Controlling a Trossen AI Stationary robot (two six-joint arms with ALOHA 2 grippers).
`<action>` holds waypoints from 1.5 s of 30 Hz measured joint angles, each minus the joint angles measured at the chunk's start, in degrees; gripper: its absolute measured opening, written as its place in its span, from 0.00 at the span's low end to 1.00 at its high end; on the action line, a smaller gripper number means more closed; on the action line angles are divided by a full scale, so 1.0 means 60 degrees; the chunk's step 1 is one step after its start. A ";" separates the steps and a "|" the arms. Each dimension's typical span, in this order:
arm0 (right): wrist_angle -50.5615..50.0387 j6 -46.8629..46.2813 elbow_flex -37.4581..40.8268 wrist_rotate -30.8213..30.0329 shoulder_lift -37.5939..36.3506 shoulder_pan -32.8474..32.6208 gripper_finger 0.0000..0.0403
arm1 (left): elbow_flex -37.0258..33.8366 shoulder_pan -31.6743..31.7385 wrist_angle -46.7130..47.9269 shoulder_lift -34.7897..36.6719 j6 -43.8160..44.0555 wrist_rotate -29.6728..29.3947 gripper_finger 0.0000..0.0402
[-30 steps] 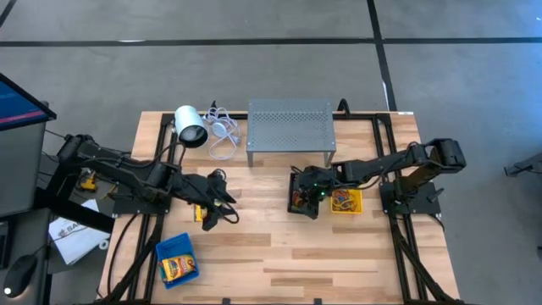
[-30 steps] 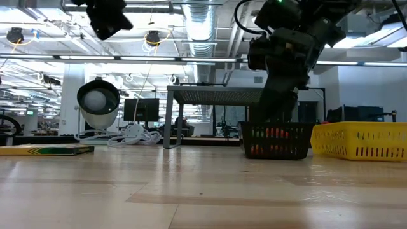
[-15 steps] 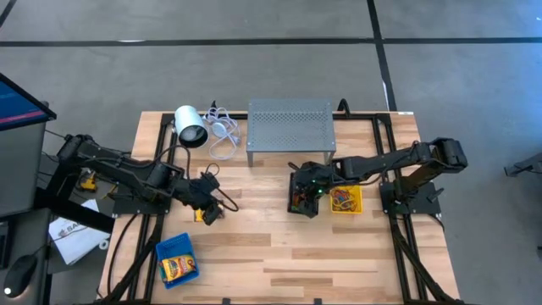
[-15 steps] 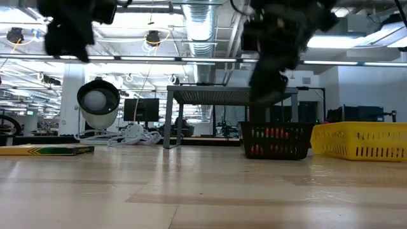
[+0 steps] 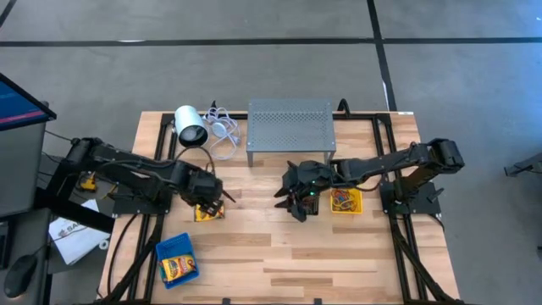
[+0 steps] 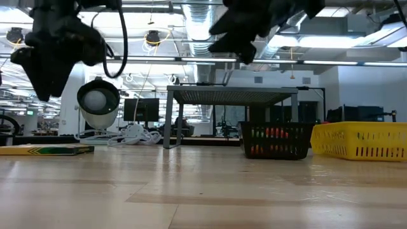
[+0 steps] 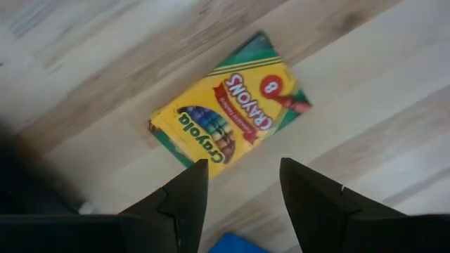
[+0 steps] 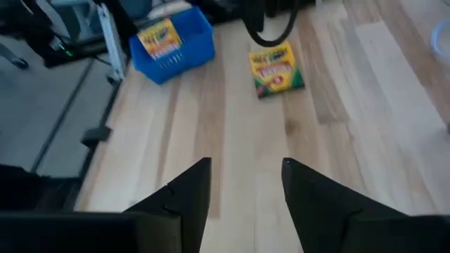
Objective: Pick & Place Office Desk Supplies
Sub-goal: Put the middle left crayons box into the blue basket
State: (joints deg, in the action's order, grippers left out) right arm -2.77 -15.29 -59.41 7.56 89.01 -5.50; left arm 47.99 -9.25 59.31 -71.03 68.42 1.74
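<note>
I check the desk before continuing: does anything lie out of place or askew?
One crayon box lies loose and askew on the bare table, under the left gripper, whereas the other crayon box sits inside the blue bin.

Lit evenly and brightly from above by ceiling lamps [image 6: 152,37]; only soft, short shadows on the table [image 5: 254,254]. Strong glare from a light panel [image 6: 331,41] in the low view; both arms there dark against it and smeared by motion blur. Slightly soft in the wrist views; crayon box [image 7: 228,116] print readable; dark fingers [image 7: 186,197] out of focus.
</note>
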 joint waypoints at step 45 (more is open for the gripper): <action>0.2083 0.1019 -0.0018 0.0587 0.1529 -0.0022 0.40 | -0.2943 0.0237 -0.3938 -0.1075 -0.0481 0.1537 0.43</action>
State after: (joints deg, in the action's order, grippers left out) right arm 9.73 -9.18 -59.52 11.08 98.18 -5.63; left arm 30.33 -7.83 35.68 -77.48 65.53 10.96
